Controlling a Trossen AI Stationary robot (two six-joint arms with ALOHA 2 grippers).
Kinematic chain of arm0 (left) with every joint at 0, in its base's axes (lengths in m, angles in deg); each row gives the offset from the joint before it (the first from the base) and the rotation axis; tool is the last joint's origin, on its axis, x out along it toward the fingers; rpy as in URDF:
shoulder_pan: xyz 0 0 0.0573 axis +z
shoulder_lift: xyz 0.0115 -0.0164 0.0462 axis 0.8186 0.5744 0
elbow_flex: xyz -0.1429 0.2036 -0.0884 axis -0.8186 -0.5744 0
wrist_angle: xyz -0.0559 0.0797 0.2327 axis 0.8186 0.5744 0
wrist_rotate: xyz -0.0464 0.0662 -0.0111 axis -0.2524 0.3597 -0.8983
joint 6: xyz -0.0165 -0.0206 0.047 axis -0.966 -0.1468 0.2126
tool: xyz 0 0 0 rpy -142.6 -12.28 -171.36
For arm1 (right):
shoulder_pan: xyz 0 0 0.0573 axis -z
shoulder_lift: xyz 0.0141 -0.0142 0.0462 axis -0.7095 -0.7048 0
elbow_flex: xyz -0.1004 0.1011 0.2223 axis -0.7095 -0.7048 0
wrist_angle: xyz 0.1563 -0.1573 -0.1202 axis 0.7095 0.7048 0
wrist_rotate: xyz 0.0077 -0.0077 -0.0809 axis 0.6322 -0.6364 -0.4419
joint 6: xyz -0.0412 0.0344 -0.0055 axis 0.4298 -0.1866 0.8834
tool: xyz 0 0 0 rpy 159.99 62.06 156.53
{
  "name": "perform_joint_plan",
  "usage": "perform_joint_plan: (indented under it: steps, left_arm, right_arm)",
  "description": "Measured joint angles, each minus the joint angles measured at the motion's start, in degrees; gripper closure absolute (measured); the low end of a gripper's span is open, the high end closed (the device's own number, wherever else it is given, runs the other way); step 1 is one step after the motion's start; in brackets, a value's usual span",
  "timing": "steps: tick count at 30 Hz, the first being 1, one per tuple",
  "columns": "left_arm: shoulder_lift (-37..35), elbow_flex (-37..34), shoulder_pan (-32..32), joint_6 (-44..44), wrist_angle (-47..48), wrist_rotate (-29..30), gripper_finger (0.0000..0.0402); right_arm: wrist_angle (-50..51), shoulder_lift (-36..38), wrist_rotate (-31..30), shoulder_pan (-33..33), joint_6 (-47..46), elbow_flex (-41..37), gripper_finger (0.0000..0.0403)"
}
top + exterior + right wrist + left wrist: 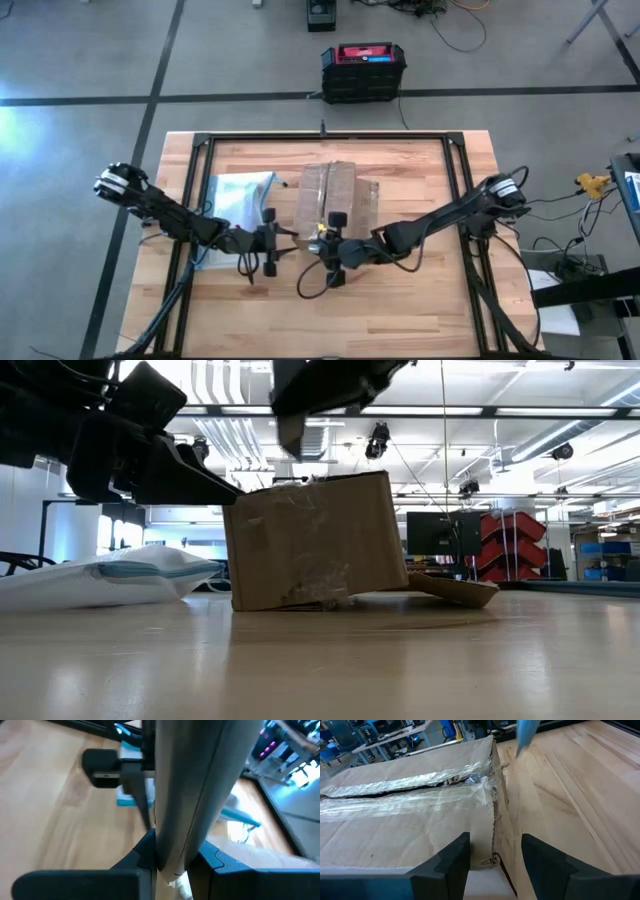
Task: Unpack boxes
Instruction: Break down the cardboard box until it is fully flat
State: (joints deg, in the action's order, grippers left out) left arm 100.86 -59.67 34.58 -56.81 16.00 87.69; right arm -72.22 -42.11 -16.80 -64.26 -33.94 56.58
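Observation:
A brown cardboard box (pixel 335 195) stands on the table's middle, shiny clear tape along its top seam (pixel 410 790). One loose flap (pixel 455 588) lies out on the wood beside it. My left gripper (pixel 495 862) is open at the box's near left corner, one finger over the top face and one past the side. My right gripper (pixel 170 870), above the box's near edge, is shut on a long grey tool (pixel 195 780). The tool's blurred end (pixel 525 732) hangs over the box. My left gripper stands astride the box's near corner edge (pixel 495 832), coming at it nearly level from the table's left. Whether its fingers touch the cardboard I cannot tell. My right gripper pinches the grey tool near one end (pixel 172 852) between its two fingers. The tool runs across the fingers and is lifted clear.
A flat clear plastic pouch with a blue edge (pixel 235 195) lies left of the box, under my left arm. A black-and-red case (pixel 362 70) sits on the floor beyond the far edge. Bare wood lies toward the near edge.

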Motion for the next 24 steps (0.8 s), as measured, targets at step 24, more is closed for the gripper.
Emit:
perform_joint_plan:
  steps: [24]
  left_arm:
    - [2.0,6.8,1.1,5.6,6.0,0.0,0.0241]
  right_arm:
    - [-1.8,-0.7,8.7,4.8,3.4,-1.6,0.0353]
